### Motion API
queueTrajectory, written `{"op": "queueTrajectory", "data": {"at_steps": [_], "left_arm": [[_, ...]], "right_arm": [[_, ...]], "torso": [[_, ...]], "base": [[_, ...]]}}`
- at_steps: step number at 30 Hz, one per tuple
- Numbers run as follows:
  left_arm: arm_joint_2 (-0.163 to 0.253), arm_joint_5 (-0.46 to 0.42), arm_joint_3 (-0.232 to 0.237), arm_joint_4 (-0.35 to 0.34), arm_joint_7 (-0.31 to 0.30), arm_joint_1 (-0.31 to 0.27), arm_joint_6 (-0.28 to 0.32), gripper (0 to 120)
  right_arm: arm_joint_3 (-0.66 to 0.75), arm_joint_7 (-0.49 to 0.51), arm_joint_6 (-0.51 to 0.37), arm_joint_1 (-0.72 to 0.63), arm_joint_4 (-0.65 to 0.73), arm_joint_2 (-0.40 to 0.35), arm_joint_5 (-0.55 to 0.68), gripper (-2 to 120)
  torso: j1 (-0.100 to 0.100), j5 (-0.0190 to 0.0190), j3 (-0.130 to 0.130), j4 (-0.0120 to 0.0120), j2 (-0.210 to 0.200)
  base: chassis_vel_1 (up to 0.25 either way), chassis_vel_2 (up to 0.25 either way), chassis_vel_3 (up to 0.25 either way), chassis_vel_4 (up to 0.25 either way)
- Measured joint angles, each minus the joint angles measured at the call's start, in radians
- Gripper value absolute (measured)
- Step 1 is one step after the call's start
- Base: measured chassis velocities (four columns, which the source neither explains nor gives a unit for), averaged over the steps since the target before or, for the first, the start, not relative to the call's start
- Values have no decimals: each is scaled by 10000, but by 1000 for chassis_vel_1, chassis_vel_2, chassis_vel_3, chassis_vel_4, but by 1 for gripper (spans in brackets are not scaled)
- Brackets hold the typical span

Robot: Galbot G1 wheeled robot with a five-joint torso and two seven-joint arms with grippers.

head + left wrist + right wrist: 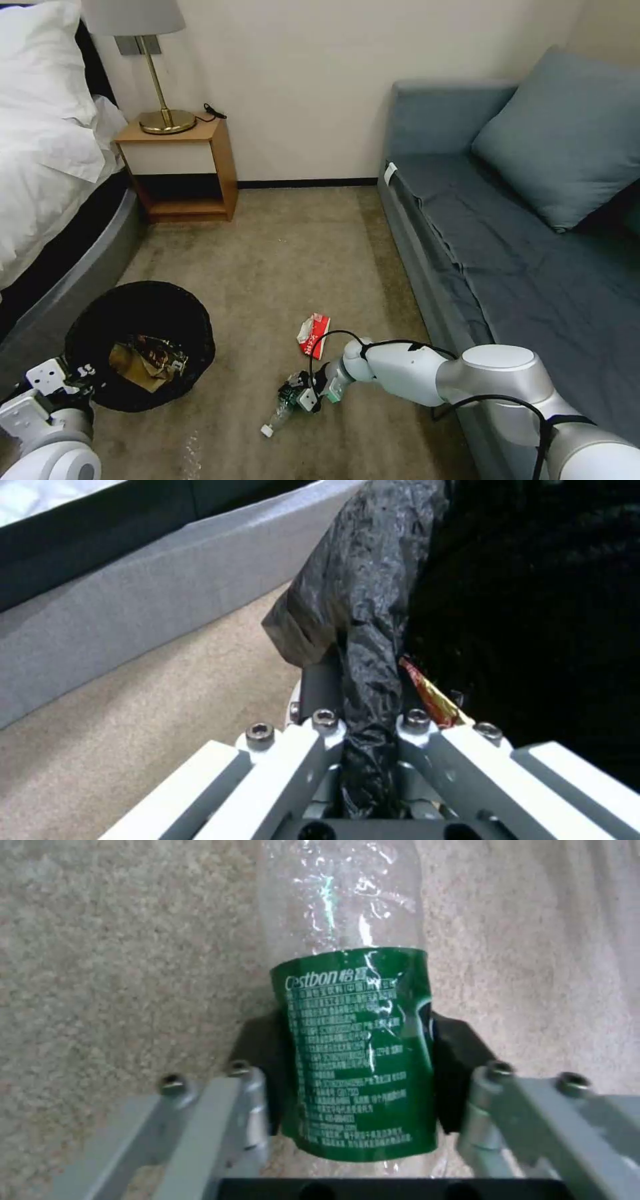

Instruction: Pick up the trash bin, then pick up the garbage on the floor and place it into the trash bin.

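Here, the right end effector (pixel 363 1060) pinches the clear bottle (pixel 357 1050) at its green label, while the left end effector (pixel 370 715) clamps the trash bin (pixel 140 343) liner.

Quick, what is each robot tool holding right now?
Left tool: shut on the trash bin liner rim.
Right tool: shut on the bottle lying on the carpet.

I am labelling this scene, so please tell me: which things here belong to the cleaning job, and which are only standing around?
Belong to the job:
trash bin, gripped by left gripper
clear bottle, between the pads of right gripper
red-and-white packet, on the carpet

Just there:
nightstand
lamp
sofa
bed
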Motion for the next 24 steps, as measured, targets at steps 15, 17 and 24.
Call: {"op": "queueTrajectory", "data": {"at_steps": [15,17,24], "left_arm": [[18,119,54,125,-23,-134,97,2],[66,139,99,208,-44,-192,124,2],[127,222,358,374,-43,-401,262,2]], "right_arm": [[1243,419,-894,421,2767,-1450,1414,17],[1819,597,-1172,626,3410,-2325,1803,17],[3583,1063,-1969,1101,5621,-4096,3015,17]], "torso": [[0,4,0,4,-1],[0,4,0,5,0],[0,0,0,-7,0]], "base": [[0,0,0,0],[0,0,0,0],[0,0,0,0]]}}
